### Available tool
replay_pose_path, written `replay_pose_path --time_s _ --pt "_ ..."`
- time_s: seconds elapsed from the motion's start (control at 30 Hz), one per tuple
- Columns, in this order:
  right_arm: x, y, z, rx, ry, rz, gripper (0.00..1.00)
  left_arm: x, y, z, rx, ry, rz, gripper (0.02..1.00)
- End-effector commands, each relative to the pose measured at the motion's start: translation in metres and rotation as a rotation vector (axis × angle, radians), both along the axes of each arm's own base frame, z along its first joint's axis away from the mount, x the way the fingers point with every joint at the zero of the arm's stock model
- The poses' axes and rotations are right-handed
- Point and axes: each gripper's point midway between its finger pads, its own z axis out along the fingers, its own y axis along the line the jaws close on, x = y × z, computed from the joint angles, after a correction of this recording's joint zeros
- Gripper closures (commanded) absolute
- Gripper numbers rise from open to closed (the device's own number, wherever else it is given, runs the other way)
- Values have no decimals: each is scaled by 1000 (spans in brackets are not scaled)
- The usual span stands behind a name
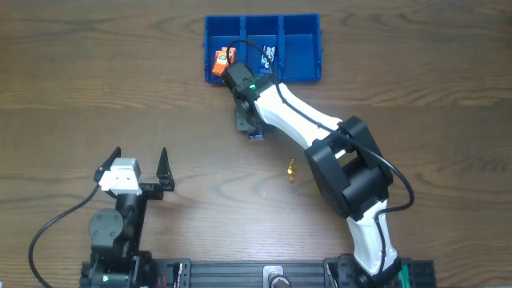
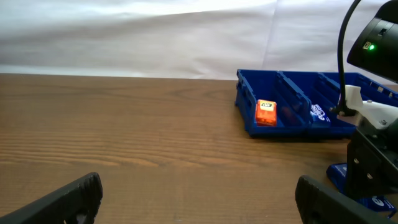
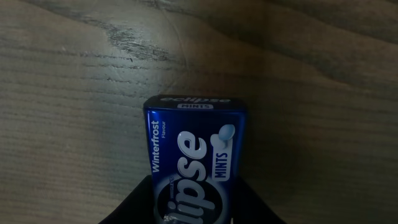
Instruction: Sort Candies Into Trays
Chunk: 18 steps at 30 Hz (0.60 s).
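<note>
Closest to your right wrist camera, the dark blue mint tin is sitting lengthwise between the right gripper fingers. They are pressing on its long sides, so you are gripping the tin over the bare wooden table.

From the left wrist camera, your left gripper is hanging spread wide with nothing between its fingers. Ahead of it, the blue three-compartment tray is holding an orange candy pack in its nearest compartment and a blue-and-white candy in the middle one. The tin is showing low over the table under your other arm, just in front of the tray.

From above, your left gripper is resting near its base, well apart from everything. Your right arm is reaching across the middle, with the right gripper and tin just short of the tray. A gold-wrapped candy is lying on the table beside that arm.
</note>
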Motion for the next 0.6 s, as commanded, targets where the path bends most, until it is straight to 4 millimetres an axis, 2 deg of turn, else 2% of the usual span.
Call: replay_pose_path --time_s 0.03,0.07,0.13,0.23,0.33,0.43,0.5,0.6 --pt "-2 4 10 15 -14 -18 965 -1 2 -17 19 51 8 20" --pt "0 5 27 36 -42 -17 965 -1 2 -17 19 51 8 20" --pt "7 5 79 90 -150 -17 965 -1 2 -17 19 51 8 20" --pt "19 -14 158 96 -355 -56 965 -1 2 -17 19 51 8 20" --pt "39 -32 204 79 -453 -69 967 -1 2 -17 19 51 8 20" --pt "72 -43 240 84 -550 -64 967 -1 2 -17 19 51 8 20" --pt "96 -48 255 77 -602 -59 967 -1 2 -17 19 51 8 20" --pt "126 -46 254 55 -633 -35 967 -1 2 -17 19 51 8 20"
